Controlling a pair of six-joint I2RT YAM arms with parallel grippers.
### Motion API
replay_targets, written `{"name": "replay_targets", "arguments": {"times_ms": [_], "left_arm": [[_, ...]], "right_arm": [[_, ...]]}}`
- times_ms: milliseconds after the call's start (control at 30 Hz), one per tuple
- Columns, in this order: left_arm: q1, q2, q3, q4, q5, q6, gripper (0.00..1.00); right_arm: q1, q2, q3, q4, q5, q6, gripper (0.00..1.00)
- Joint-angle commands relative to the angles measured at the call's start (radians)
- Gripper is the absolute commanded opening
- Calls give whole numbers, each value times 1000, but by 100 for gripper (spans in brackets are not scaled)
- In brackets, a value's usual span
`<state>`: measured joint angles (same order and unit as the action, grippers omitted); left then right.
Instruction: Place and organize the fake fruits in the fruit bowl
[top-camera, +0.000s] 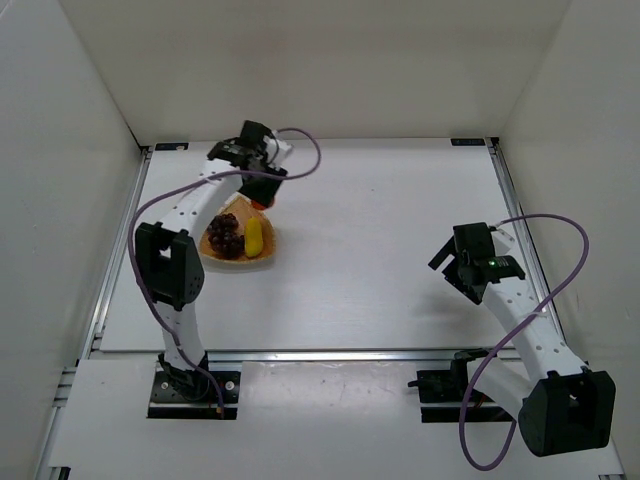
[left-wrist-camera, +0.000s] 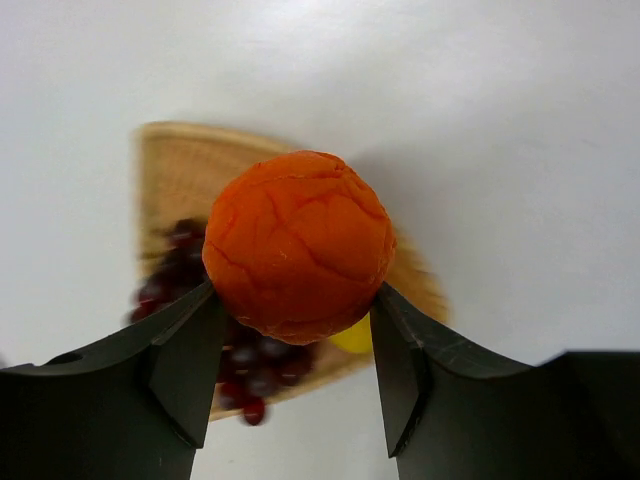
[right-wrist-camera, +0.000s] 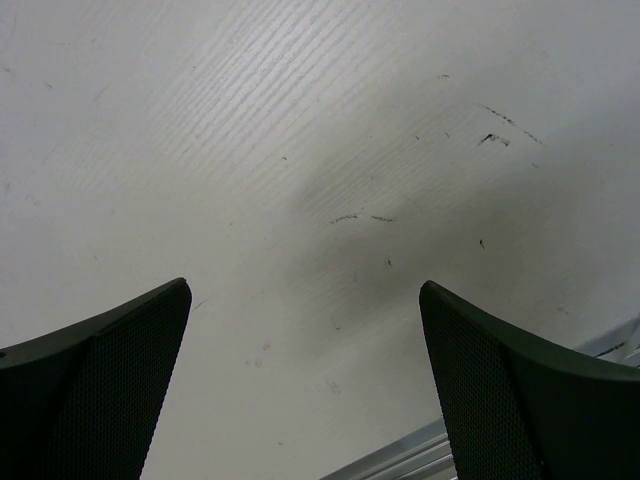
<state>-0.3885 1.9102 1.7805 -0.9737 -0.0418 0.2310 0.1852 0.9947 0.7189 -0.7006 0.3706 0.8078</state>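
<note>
Left hand: my left gripper (left-wrist-camera: 295, 292) is clamped on the round orange plastic fruit with the wrinkled skin (left-wrist-camera: 300, 240); one dark finger (left-wrist-camera: 185, 365) presses on each side of it, and the fruit fills the gap between them.

Orange relative to my left hand: it sits right at the fingertips, with most of the ball sticking out past them.

Orange relative to the bowl: from above, my left gripper (top-camera: 262, 188) and the orange fruit (top-camera: 264, 200) are at the far, pointed end of the shallow tan wooden dish (top-camera: 268, 262). In the left wrist view the orange fruit covers the middle of the wooden dish (left-wrist-camera: 180, 170). I cannot tell whether it touches the wood.

In the bowl: the dark purple grape bunch (top-camera: 227, 235) lies on the left side and the oblong yellow fruit (top-camera: 254, 236) lies just beside it on the right. Past my fingers I see the grapes (left-wrist-camera: 172, 268) to the left of the orange fruit and a sliver of the yellow fruit (left-wrist-camera: 352, 338) under its right edge.

Right hand: my right gripper (right-wrist-camera: 305, 288) has its jaws spread wide, with only the scuffed white table (right-wrist-camera: 300, 150) between them.

Right hand position: my right gripper (top-camera: 455, 262) is over the right side of the table (top-camera: 380, 230), well apart from the bowl and all three fruits.
</note>
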Motion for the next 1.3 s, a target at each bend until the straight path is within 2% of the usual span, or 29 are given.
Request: {"name": "replay_targets", "arguments": {"times_ms": [0, 67, 233, 333, 433, 533, 667, 733, 933, 1033, 1133, 1267], "left_arm": [[94, 36, 62, 3, -67, 1, 25], [138, 94, 98, 3, -67, 11, 25], [171, 194, 117, 3, -82, 30, 25], [180, 205, 102, 3, -83, 30, 25], [180, 205, 82, 17, -96, 30, 30], [180, 216, 82, 0, -151, 30, 42], [180, 184, 73, -10, -190, 30, 89], [180, 138, 85, -10, -204, 30, 100], [180, -55, 184, -43, -194, 8, 100], [239, -172, 195, -10, -194, -35, 100], [388, -226, 151, 1, -139, -64, 100], [613, -208, 82, -127, -109, -73, 100]], "right_arm": [[-3, -7, -18, 18, 5, -4, 99], [-3, -7, -18, 18, 5, -4, 99], [-3, -7, -18, 18, 5, -4, 99], [-3, -7, -18, 18, 14, -4, 99], [-3, -7, -18, 18, 14, -4, 99], [-3, -7, -18, 18, 14, -4, 99], [-3, -7, 2, 18, 14, -13, 99], [-3, -7, 11, 18, 5, -24, 99], [-3, -7, 53, 9, 5, -67, 99], [-3, -16, 62, 9, 16, -67, 99], [-12, -16, 62, 0, 30, -76, 99], [-46, -16, 51, 0, 30, -96, 99]]}}
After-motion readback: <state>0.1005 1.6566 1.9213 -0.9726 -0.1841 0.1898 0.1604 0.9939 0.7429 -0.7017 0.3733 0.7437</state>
